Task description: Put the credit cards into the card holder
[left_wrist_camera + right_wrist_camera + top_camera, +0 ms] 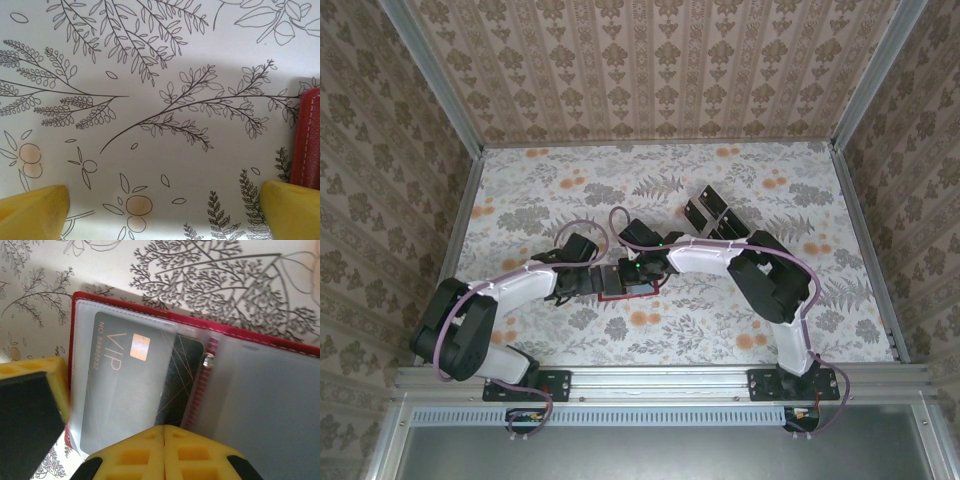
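The card holder [125, 304] lies open on the table, a red wallet with clear sleeves inside. A black credit card [120, 385] marked VIP sits mostly inside its left sleeve, one dark end still sticking out toward the spine. My right gripper [165, 440] is shut, its joined tips resting at that card's near edge. My left gripper [160, 215] is open wide over bare table, its right finger [292, 210] at the wallet's red edge [309, 140]. From above, the right gripper is over the wallet [612, 296], the left beside it. Several loose cards [712, 210] lie at the back right.
The table [540, 190] has a flowered cloth and is walled on three sides by patterned panels. The loose cards lie just beyond the right forearm [705, 255]. A yellow finger of the left gripper [30, 390] overlaps the wallet's left edge.
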You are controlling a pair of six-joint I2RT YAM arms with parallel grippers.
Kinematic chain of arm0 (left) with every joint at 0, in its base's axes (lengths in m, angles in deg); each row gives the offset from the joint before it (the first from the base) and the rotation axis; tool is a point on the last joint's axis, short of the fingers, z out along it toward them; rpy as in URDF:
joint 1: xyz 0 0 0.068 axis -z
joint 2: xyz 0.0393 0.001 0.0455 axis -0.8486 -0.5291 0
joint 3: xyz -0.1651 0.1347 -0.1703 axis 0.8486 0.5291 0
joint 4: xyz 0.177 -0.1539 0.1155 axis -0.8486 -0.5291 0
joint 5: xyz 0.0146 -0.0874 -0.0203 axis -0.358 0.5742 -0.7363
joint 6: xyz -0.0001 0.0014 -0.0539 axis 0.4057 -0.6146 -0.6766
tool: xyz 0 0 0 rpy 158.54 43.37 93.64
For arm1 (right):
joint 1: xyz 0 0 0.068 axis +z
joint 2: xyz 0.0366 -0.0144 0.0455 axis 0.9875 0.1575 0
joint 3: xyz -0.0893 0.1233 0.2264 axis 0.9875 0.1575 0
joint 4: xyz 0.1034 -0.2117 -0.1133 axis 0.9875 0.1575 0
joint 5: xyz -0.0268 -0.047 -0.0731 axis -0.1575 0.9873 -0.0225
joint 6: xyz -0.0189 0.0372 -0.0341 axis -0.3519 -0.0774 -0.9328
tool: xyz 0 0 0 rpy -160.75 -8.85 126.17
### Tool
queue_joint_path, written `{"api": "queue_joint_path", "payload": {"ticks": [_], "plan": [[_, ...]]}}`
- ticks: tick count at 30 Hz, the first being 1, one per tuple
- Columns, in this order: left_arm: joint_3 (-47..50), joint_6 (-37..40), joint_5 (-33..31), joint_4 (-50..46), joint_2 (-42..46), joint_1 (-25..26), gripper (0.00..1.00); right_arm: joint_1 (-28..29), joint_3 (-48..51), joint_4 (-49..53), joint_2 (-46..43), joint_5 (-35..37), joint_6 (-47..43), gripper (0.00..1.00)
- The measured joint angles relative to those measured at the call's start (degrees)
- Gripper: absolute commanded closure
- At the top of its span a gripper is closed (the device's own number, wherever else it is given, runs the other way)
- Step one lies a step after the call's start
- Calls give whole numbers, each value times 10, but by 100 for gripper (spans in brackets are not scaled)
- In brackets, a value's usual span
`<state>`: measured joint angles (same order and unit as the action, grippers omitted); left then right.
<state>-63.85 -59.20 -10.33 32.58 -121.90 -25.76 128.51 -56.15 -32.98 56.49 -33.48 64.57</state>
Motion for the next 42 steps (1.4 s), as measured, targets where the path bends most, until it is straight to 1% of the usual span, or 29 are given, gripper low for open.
{"api": "queue_joint_path", "payload": {"ticks": [7, 10, 14, 17, 22, 27, 33, 36, 42], "plan": [[0, -4, -4, 1, -1, 3, 0, 7, -13, 0, 8, -3, 0, 91], [0, -4, -4, 1, -1, 3, 0, 7, -12, 0, 5, -2, 0, 87], [0, -3, 1, -2, 8, 2, 0, 6, 13, 0, -28, 3, 2, 83], [0, -3, 8, -7, 30, -3, 0, 5, 22, 2, -54, 11, 2, 83], [0, -1, 9, -13, 65, -28, 0, 3, 22, 5, -61, 23, 0, 86], [0, 1, 9, -18, 63, -36, 0, 3, 22, 15, -54, 36, -3, 87], [7, 1, 11, -8, 32, -36, 0, 3, 19, 19, -24, 41, -10, 87], [10, 2, 10, -3, 16, -36, 0, 3, 9, 24, -13, 41, -11, 87], [8, 3, 8, 0, 10, -35, 0, 10, -17, 28, 5, 41, -11, 88]]}}
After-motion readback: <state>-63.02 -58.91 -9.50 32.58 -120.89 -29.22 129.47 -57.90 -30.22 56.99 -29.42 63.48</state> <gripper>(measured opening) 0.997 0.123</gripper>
